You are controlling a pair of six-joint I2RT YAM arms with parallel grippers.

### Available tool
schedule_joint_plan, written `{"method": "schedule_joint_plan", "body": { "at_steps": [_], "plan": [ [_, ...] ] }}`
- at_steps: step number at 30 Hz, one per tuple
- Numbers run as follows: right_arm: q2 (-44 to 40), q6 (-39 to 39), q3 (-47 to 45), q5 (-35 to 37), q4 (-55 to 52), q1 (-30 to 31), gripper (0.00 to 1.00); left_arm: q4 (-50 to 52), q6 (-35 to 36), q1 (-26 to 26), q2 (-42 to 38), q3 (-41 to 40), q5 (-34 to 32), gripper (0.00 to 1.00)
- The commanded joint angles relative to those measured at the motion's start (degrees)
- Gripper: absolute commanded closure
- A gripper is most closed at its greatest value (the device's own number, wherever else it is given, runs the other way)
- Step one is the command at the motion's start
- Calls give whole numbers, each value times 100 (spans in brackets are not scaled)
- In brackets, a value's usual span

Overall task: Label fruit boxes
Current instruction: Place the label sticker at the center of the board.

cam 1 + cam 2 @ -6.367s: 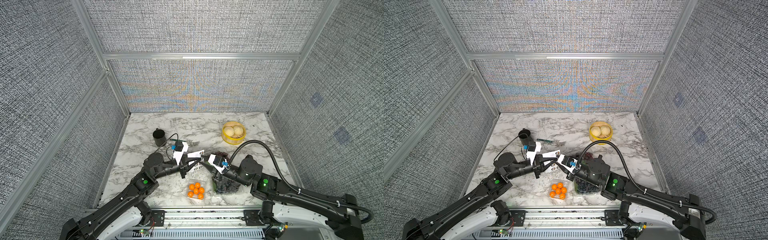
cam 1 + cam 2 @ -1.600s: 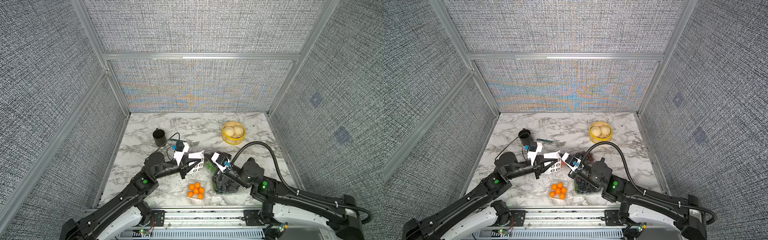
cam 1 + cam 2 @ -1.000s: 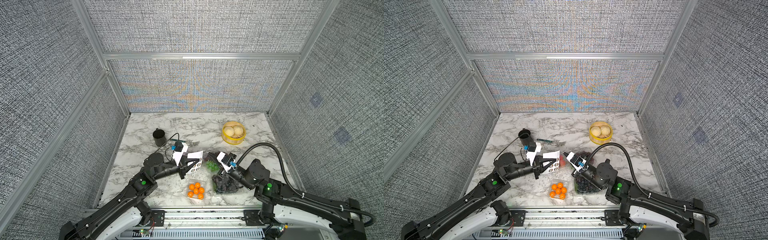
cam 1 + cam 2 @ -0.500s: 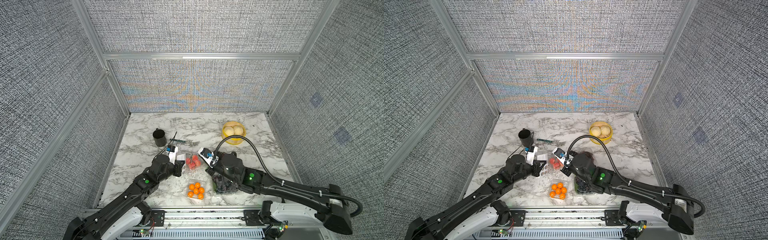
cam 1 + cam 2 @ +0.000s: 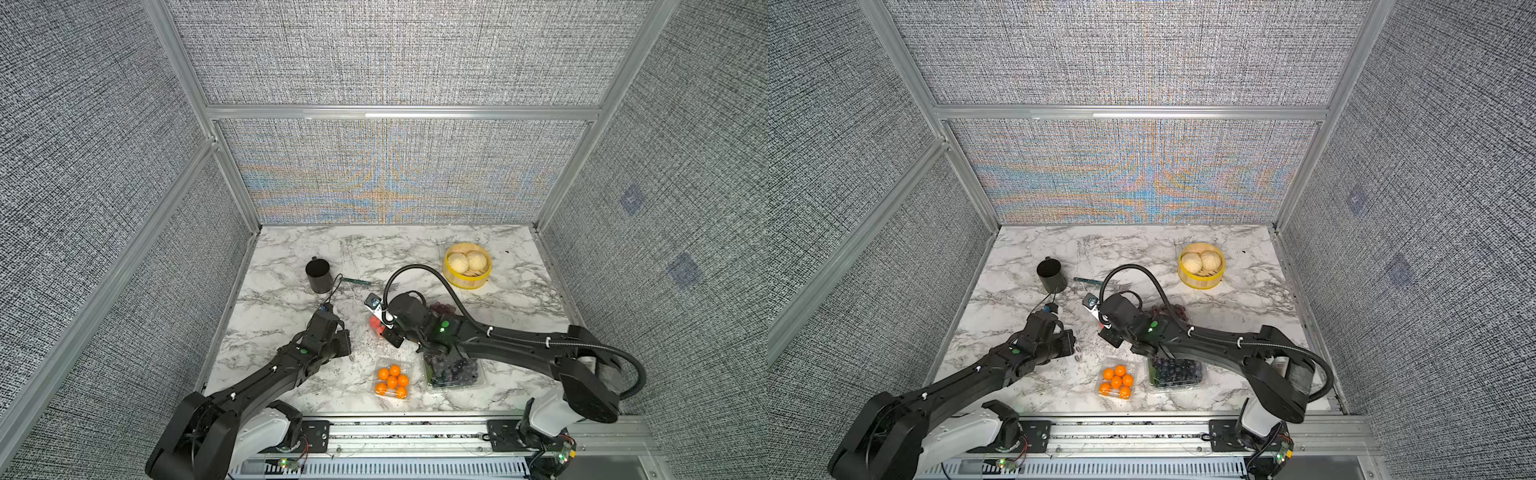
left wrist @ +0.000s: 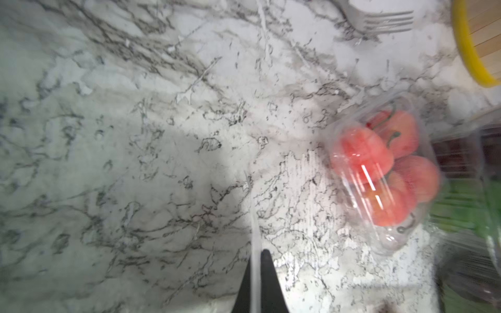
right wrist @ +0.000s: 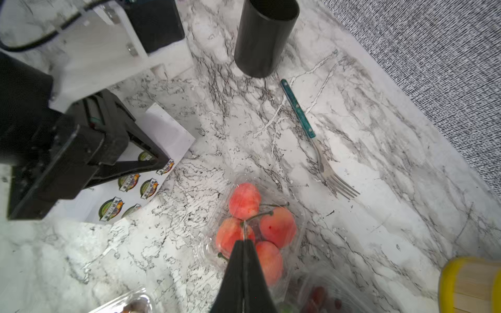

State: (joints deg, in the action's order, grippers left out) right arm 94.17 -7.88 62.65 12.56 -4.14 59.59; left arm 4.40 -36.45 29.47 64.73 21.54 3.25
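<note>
Nearest sat the orange-ball box [image 5: 392,381] and the dark grape box [image 5: 455,372]. Farther in, the left claw [image 7: 162,162], its arm stretched low, pinched a white sticker sheet [image 7: 165,132]. The writing on its round green labels [image 7: 128,182] was too small to read. The right claw [image 7: 244,245], pressed together, pointed down over the cherry box [image 7: 279,226]. The red-green grape box [image 5: 442,308] lay apparently just behind, mostly hidden.

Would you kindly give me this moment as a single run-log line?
phase: labelling | left gripper: shut on sticker sheet | right gripper: shut, poised over red fruit box
</note>
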Motion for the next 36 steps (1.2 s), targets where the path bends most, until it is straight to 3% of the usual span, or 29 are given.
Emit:
{"method": "schedule_joint_plan", "body": {
  "at_steps": [1, 8, 14, 25, 36],
  "plan": [
    [303, -107, 157, 246, -210, -48, 100, -272, 38, -21, 195, 86, 215, 99],
    [751, -178, 274, 508, -157, -168, 100, -67, 126, -45, 442, 249, -242, 96],
    [1069, -317, 383, 677, -16, -158, 100, -250, 239, -176, 584, 349, 75, 94],
    [1112, -445, 283, 1037, 133, -179, 100, -172, 296, -214, 557, 343, -39, 93],
    [1417, -258, 432, 630, -192, -62, 100, -124, 269, -215, 511, 300, 29, 92]
  ]
}}
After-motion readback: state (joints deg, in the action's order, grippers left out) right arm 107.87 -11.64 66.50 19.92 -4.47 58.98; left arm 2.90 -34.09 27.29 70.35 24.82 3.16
